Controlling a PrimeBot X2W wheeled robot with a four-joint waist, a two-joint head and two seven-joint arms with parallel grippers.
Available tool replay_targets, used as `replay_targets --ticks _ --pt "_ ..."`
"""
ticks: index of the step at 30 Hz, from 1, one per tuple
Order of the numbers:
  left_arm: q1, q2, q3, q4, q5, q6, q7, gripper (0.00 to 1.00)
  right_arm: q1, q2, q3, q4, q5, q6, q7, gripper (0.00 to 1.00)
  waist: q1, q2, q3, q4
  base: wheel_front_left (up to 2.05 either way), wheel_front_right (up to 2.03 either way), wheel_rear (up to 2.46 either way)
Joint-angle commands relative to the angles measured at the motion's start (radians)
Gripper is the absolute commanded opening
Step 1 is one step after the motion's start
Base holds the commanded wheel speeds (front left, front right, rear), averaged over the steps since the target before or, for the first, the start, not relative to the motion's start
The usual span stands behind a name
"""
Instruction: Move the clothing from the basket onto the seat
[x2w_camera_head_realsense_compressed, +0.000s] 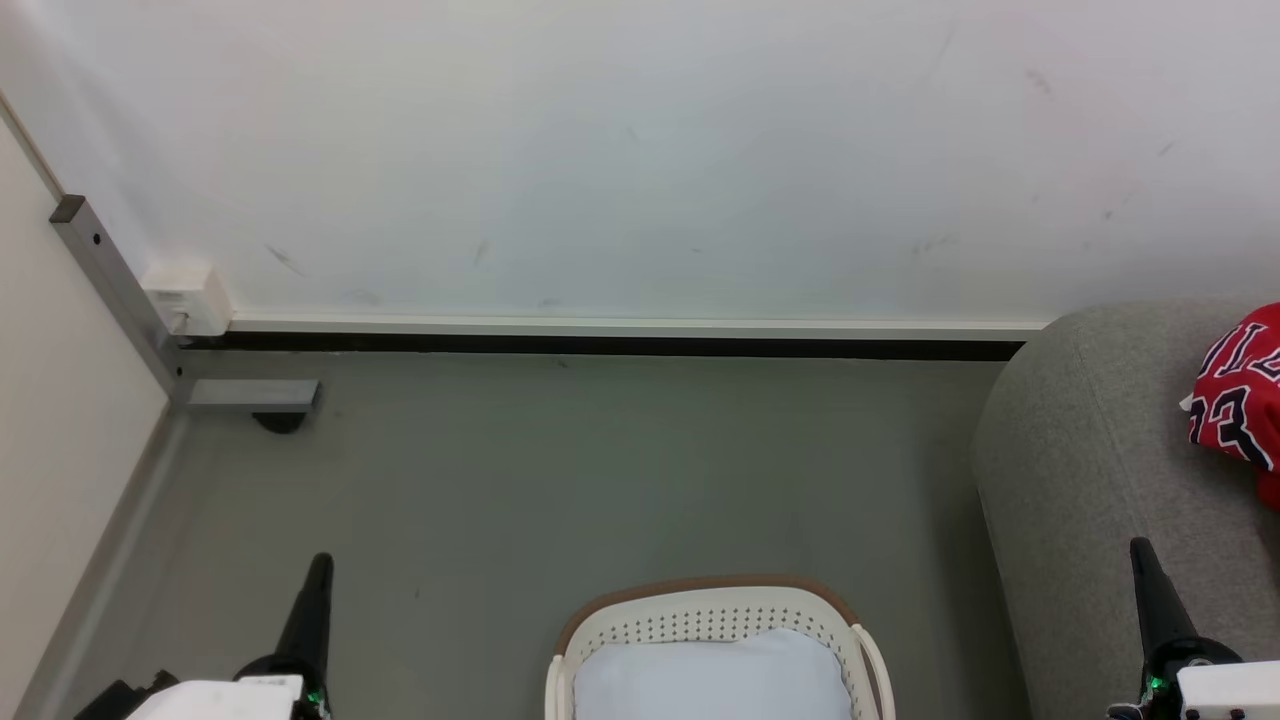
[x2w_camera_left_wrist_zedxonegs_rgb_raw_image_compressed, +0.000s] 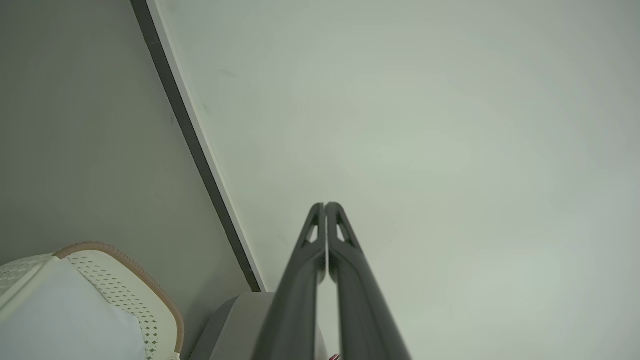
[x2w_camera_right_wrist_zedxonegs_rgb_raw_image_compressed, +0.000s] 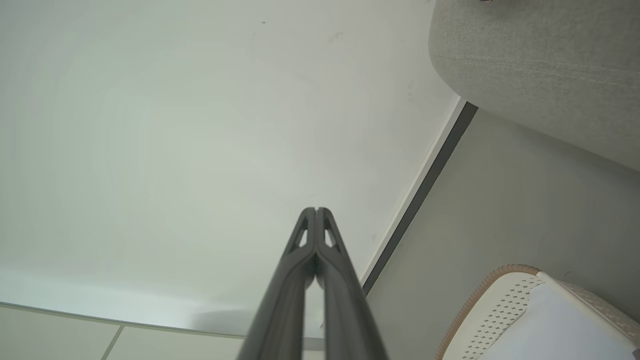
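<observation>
The cream basket (x2w_camera_head_realsense_compressed: 700, 612) with a brown rim stands on the floor at the bottom middle of the head view; inside it lies a plain white pad (x2w_camera_head_realsense_compressed: 712, 678). The basket (x2w_camera_left_wrist_zedxonegs_rgb_raw_image_compressed: 125, 290) also appears in the left wrist view and the basket (x2w_camera_right_wrist_zedxonegs_rgb_raw_image_compressed: 505, 300) in the right wrist view. Red clothing (x2w_camera_head_realsense_compressed: 1240, 400), a jersey with black "23", lies on the grey seat (x2w_camera_head_realsense_compressed: 1080, 470) at the right edge. My left gripper (x2w_camera_head_realsense_compressed: 320, 562) is shut and empty at the lower left, well left of the basket. At the lower right my right gripper (x2w_camera_head_realsense_compressed: 1138, 548) is shut and empty in front of the seat.
A white wall (x2w_camera_head_realsense_compressed: 640, 150) with a dark baseboard (x2w_camera_head_realsense_compressed: 600, 346) runs behind the grey floor (x2w_camera_head_realsense_compressed: 560, 470). A metal post with a bracket (x2w_camera_head_realsense_compressed: 250, 395) stands in the left corner. The seat (x2w_camera_right_wrist_zedxonegs_rgb_raw_image_compressed: 540, 65) is close beside the basket.
</observation>
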Motion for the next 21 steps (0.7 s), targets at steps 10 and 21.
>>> replay_targets --ticks 10,21 --pt "-0.020 0.009 0.012 -0.008 -0.098 -0.008 0.026 0.00 -0.013 0.006 -0.019 -0.011 0.081 -0.002 0.026 0.00 0.0000 0.0000 0.005 0.005 0.00 0.00 0.00" --pt "-0.025 0.009 0.018 -0.010 -0.170 -0.009 0.047 0.00 -0.017 0.010 -0.032 -0.012 0.145 -0.002 0.046 0.00 0.0000 0.0000 0.009 0.010 0.00 0.00 0.00"
